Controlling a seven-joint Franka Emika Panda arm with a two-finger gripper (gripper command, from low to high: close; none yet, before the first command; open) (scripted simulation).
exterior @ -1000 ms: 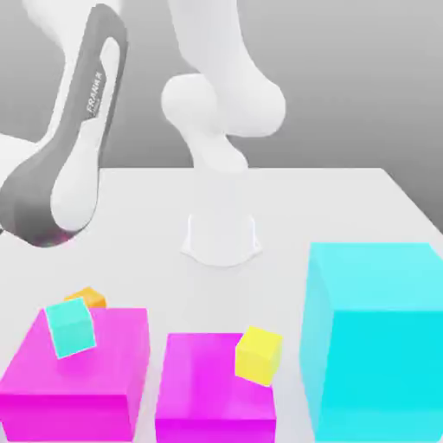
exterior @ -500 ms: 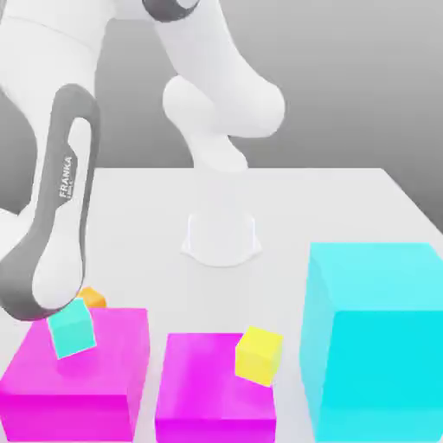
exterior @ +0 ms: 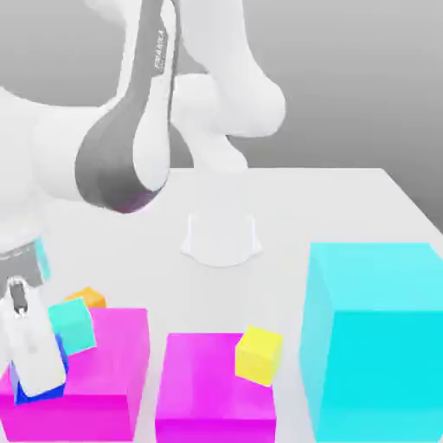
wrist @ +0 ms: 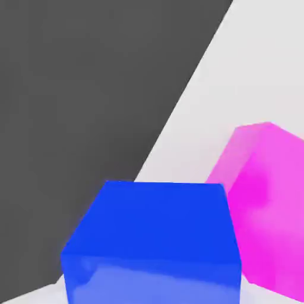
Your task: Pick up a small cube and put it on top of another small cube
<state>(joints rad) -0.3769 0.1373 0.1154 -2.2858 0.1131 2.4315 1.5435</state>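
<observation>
My gripper (exterior: 39, 374) hangs at the exterior view's lower left, over the front corner of the left magenta block (exterior: 104, 363). Its white fingers (exterior: 30, 346) are shut on a small blue cube (exterior: 43, 389). In the hand view the same blue cube (wrist: 154, 237) sits close up, beside a magenta block (wrist: 267, 196). A small teal cube (exterior: 73, 324) rests tilted on the left magenta block, just right of my hand. A small orange cube (exterior: 87, 298) peeks out behind that block. A small yellow cube (exterior: 258, 355) sits tilted on the middle magenta block (exterior: 212, 389).
A tall cyan block (exterior: 376, 337) stands at the exterior view's right. The arm's white base (exterior: 221, 238) is at the middle back of the white table (exterior: 346, 208), and the arm's grey-and-white links (exterior: 130, 147) arch over the left half.
The arm has swung round and the hand has come into view low at the left, with the blue cube between its fingers. The teal, orange and yellow cubes have stayed put.
</observation>
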